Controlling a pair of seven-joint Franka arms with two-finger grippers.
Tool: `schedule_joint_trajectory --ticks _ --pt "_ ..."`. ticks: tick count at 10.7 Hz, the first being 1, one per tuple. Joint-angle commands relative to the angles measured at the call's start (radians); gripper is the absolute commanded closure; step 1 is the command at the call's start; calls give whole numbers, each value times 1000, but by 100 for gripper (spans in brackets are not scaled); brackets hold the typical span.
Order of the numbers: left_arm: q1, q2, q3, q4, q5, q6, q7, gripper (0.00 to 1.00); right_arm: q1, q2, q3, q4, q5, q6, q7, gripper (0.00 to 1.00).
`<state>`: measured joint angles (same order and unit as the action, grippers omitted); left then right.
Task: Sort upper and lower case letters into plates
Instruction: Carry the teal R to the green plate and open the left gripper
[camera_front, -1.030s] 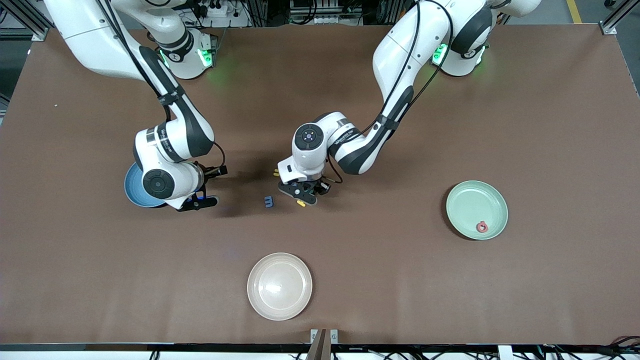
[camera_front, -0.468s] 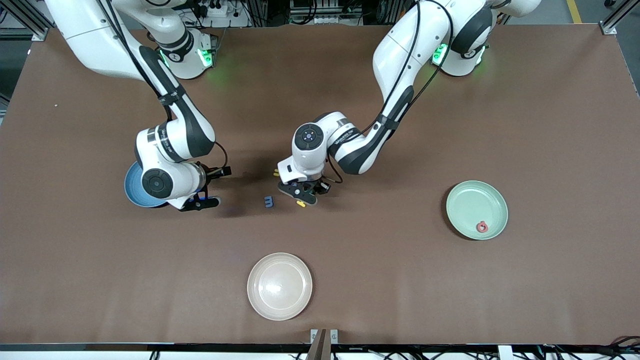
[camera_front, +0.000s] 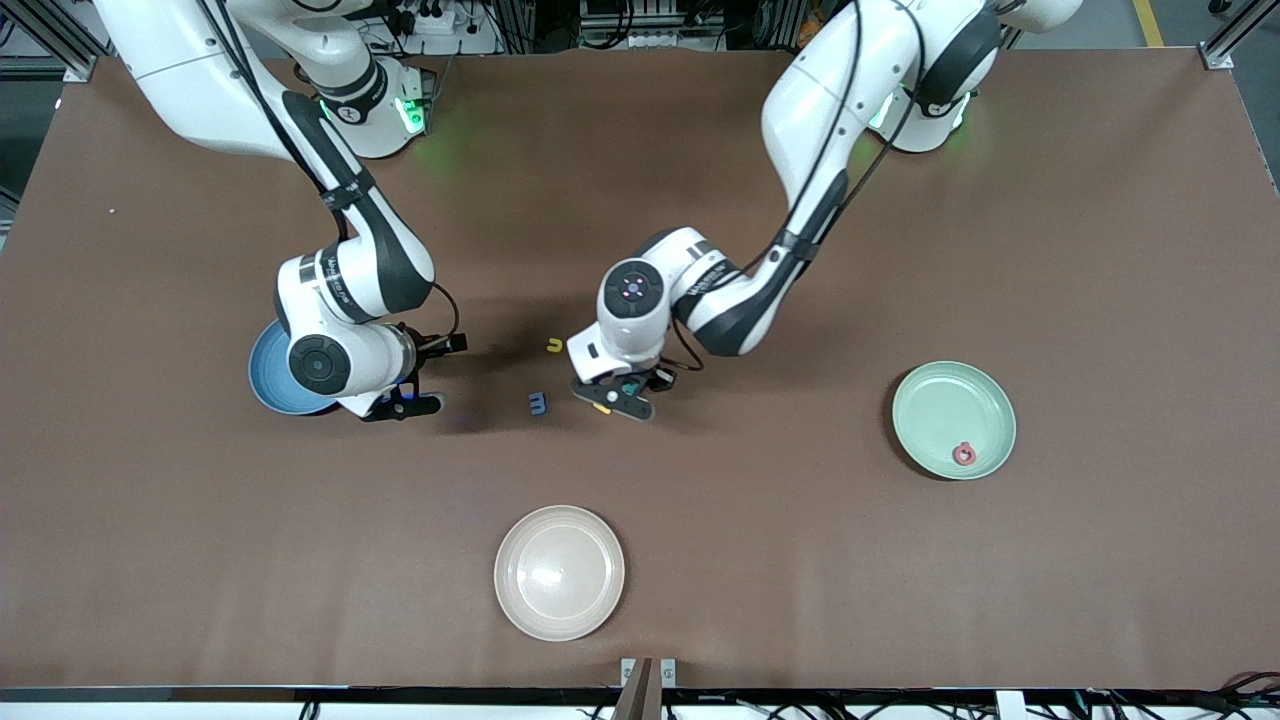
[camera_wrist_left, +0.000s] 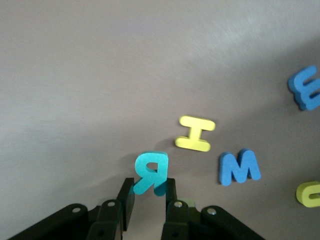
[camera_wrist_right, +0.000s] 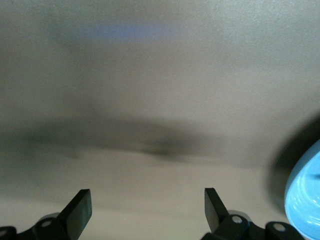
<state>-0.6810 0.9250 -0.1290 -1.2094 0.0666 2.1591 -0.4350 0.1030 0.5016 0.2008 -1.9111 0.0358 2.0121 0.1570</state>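
two grippers are working near the table's middle: the left gripper (camera_wrist_left: 147, 196) is pinching a teal letter r (camera_wrist_left: 150, 172) over the brown table (camera_front: 800, 560), with a yellow h (camera_wrist_left: 195, 133) and a blue m (camera_wrist_left: 239, 167) lying below. the right gripper (camera_wrist_right: 147, 205) is hanging with fingers spread wide and nothing in them, over the table just beside the sky blue plate (camera_front: 268, 375). a red letter (camera_front: 963, 454) is sitting in the mint green plate (camera_front: 935, 400), while the cream-beige plate (camera_front: 559, 572) is lying nearest the front camera.
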Motion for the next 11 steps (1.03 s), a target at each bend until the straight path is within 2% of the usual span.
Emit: schedule_joint_trajectory --ticks 1,3,4,7,11 --pt "116 -108 -61 -36 -83 -118 56 97 35 -31 -3 -28 21 19 64 1" --pt "307 -167 -160 -56 -126 -276 119 97 110 -31 -1 -28 23 48 192 1" --pt "369 -192 -164 -61 -126 -341 151 98 163 -31 -3 -28 57 80 281 1" --pt "548 -207 -161 -128 -46 -366 266 100 279 0 -8 -37 72 232 514 2" --pt "797 -192 -162 -225 100 -357 563 100 311 52 -9 -45 69 361 636 6"
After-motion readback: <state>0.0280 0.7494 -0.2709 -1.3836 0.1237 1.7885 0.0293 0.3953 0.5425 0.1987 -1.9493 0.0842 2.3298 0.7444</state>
